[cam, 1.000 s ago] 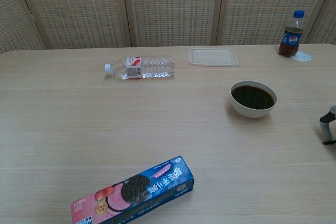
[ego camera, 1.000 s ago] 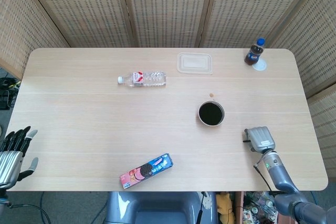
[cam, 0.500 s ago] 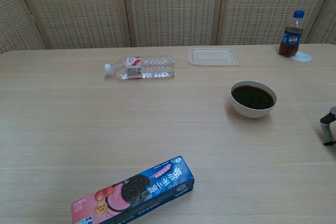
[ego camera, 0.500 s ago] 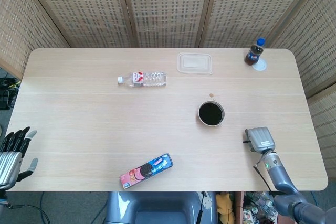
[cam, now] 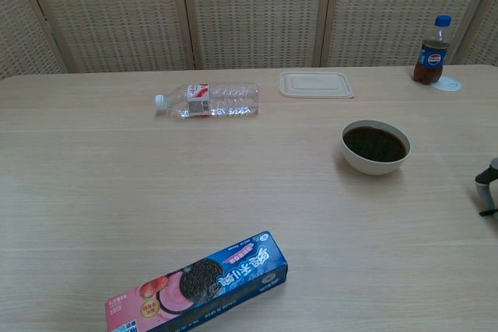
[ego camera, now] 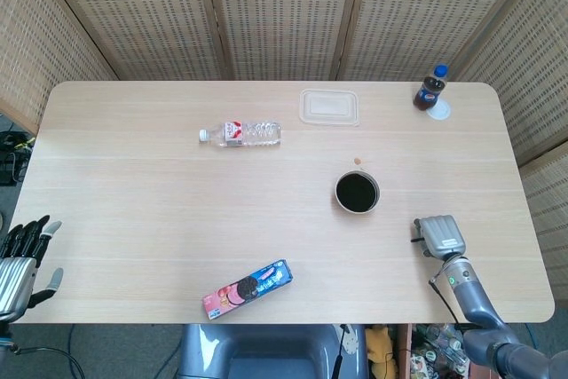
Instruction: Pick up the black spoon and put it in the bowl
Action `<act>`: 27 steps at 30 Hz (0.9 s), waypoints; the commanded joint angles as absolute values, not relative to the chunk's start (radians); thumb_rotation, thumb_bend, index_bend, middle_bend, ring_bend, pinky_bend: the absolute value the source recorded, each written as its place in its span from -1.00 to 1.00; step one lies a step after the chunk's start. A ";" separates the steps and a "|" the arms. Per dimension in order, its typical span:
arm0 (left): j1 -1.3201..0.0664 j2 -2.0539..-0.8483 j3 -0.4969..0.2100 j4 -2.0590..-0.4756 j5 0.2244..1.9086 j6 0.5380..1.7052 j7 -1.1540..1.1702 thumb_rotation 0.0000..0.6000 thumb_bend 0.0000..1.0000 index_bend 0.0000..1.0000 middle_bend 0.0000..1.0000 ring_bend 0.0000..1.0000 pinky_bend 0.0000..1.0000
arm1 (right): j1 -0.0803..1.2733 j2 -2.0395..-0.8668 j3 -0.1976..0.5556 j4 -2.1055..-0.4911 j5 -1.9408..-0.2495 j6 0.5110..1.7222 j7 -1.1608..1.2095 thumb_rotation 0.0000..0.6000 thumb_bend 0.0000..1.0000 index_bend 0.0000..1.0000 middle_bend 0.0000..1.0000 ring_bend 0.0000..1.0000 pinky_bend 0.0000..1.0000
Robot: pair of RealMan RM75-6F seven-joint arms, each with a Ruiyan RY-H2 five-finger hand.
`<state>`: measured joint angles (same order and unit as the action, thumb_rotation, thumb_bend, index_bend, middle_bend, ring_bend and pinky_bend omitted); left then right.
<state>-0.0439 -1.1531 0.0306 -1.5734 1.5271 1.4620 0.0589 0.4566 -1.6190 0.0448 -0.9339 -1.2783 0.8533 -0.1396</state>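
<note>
The right hand (ego camera: 441, 236) rests on the table (ego camera: 142, 184) near its right front edge; only its back shows, so I cannot tell how its fingers lie. The left hand (ego camera: 21, 256) hangs off the near left corner, fingers apart, holding nothing. The bowl (ego camera: 357, 192) sits just left of and beyond the right hand, dark inside; no spoon can be made out. A cookie box (ego camera: 247, 288) lies near the front edge.

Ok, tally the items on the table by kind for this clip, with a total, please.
Bottles: 2, a clear water bottle lying on its side and a cola bottle standing upright
Bowls: 1, bowl with dark contents
Lidded plastic containers: 1, container
Cookie boxes: 1, cookie box
Black spoons: 0 visible in either view
Coasters: 1, round coaster by the cola bottle
Total: 6
</note>
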 commanded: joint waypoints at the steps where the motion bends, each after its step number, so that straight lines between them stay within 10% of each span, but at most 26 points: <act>1: -0.044 -1.153 0.031 -1.573 1.527 1.461 0.058 1.00 -0.11 -0.89 -1.00 -1.00 -1.00 | 0.455 -1.613 0.050 -0.946 -1.282 0.855 -0.113 1.00 0.51 0.43 1.00 0.97 1.00; 27: -0.047 -1.160 0.029 -1.561 1.525 1.455 0.045 1.00 -0.11 -0.93 -1.00 -1.00 -1.00 | 0.498 -1.311 0.203 -1.405 -1.238 0.798 0.294 1.00 0.77 0.53 1.00 0.99 1.00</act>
